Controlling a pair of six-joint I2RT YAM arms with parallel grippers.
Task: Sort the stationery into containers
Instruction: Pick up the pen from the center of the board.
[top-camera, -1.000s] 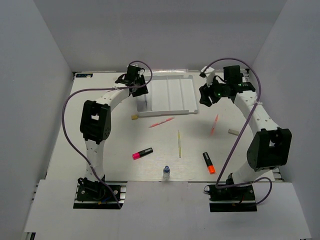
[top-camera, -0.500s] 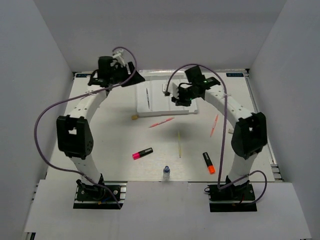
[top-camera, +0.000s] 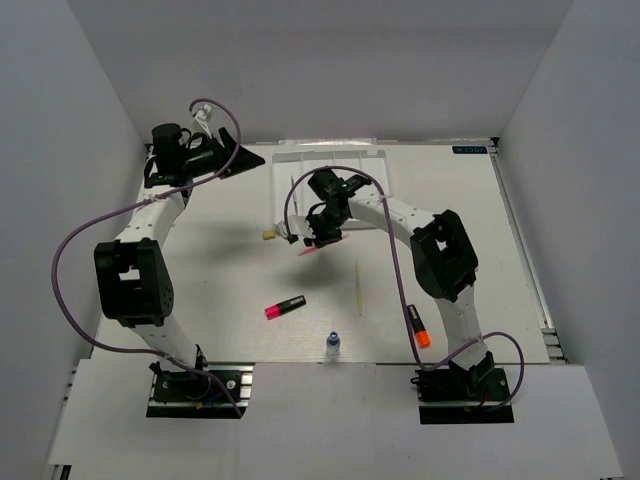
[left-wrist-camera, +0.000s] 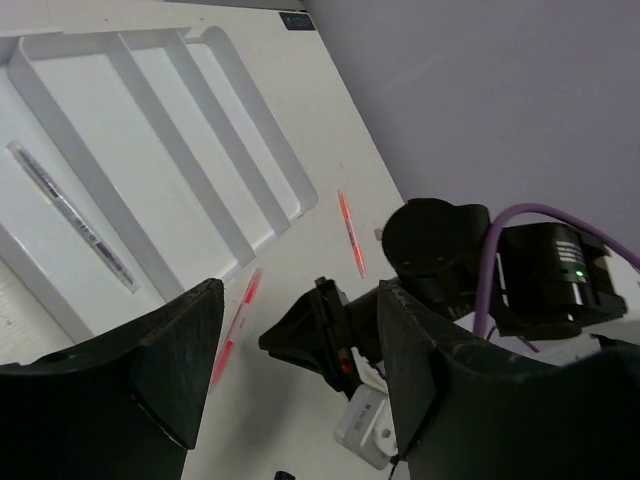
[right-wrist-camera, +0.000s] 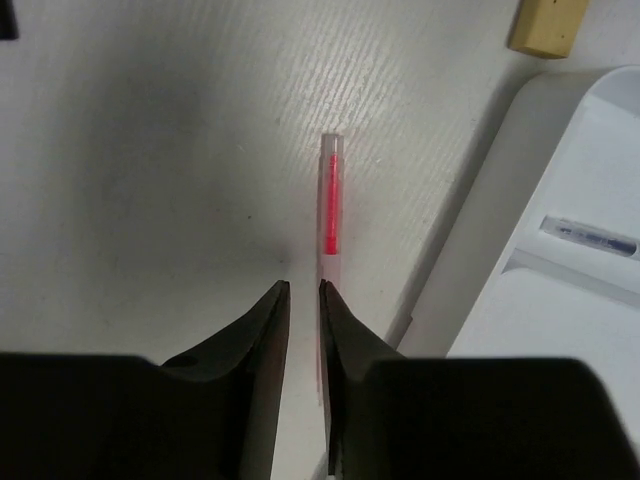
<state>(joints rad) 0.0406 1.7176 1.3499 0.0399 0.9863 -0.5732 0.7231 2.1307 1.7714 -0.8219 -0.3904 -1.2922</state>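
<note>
White tabletop bears a thin, clear-barrelled pink pen beside the tray.

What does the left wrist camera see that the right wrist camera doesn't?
Only the left wrist view shows the thin orange pen lying loose past the tray, and all the long compartments of the flat white plastic tray. Only the right wrist view shows the small beige eraser near the tray's corner. Both show the tray, the thin grey pen lying in one compartment, the thin pink pen beside the tray, and the right gripper, nearly shut above that pink pen.
</note>
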